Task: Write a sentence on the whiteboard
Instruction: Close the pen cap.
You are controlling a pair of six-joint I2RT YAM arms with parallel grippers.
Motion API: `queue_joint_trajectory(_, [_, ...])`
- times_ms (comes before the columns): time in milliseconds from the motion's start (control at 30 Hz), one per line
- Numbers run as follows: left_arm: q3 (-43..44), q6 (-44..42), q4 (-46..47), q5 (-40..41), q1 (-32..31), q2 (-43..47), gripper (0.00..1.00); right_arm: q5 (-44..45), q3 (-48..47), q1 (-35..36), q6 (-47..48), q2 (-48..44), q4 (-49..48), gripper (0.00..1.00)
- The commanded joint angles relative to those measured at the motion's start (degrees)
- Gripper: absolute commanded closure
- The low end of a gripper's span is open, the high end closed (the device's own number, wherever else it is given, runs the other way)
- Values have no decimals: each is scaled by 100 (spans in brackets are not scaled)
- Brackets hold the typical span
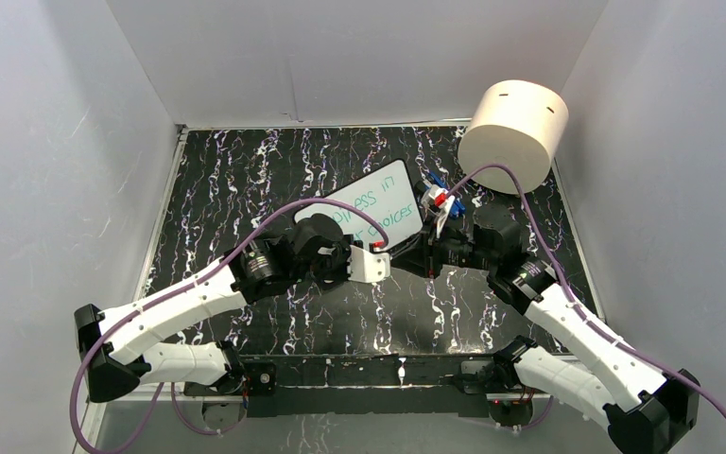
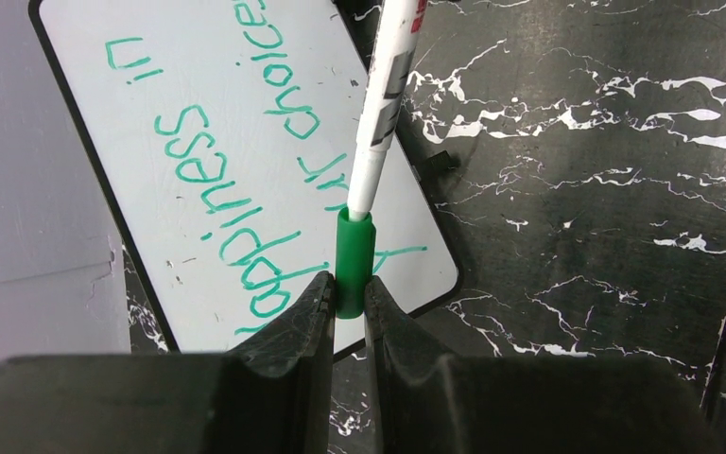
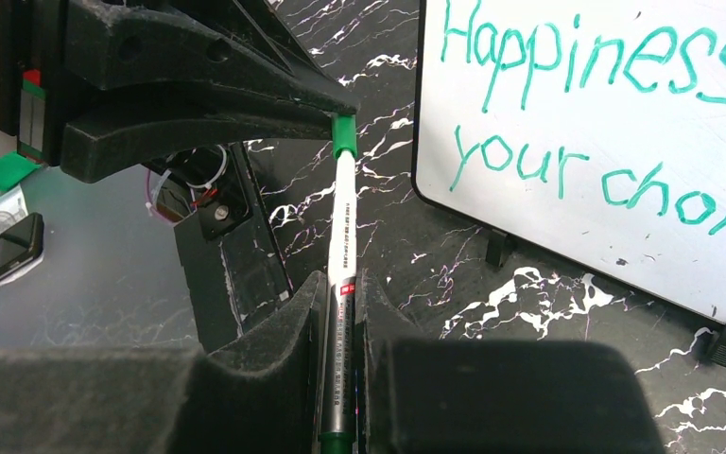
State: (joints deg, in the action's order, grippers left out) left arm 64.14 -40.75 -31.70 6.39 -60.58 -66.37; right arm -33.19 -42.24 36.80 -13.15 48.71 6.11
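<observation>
Cream cyl. [image 1: 515, 123] noted upper rt. Marker [image 3: 343, 218] clamped by R gripper [image 3: 338, 293], its green cap [image 2: 354, 255] pinched by L gripper [image 2: 348, 293], across whiteboard [image 3: 567, 251] edge. Sentence [image 3: 591, 64]: teal, two slanted lines.

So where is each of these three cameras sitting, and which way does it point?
Top external: fixed above and behind, looking down on the table and whiteboard; left arm and right arm show.
Left wrist: on the left arm, looking past the left hand, shut on the green cap, at the whiteboard.
Right wrist: on the right arm, looking past the right hand, shut on the marker, toward the left hand.
Both wrist views share the marker, cap and sentence.
</observation>
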Motion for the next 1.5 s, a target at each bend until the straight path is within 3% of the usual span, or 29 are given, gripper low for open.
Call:
queue_joint_trajectory(0, [269, -57, 67, -149, -74, 22, 100, -84, -333, -19, 5, 17, -255, 100])
queue_joint_trajectory(533, [826, -248, 65, -256, -619, -370, 100, -368, -512, -16, -112, 632, -437, 100])
queue_joint_trajectory(767, [803, -257, 373, -296, -852, -340, 100, -250, -20, -15, -481, 532, -1439, 100])
queue_joint_trajectory(1167, [787, -72, 599, -423, -1061, -283, 100, -264, 331, -17, -660, 622, -2144, 100])
queue_joint_trajectory(1333, [571, 154, 896, 313, -1061, 37, 100, 129, 645, -17, -555, 534, -2351, 100])
queue_joint_trajectory(1467, [296, 634, 1331, 1094, -1056, 401, 87, 511, 911, -15, -508, 443, -2535, 100])
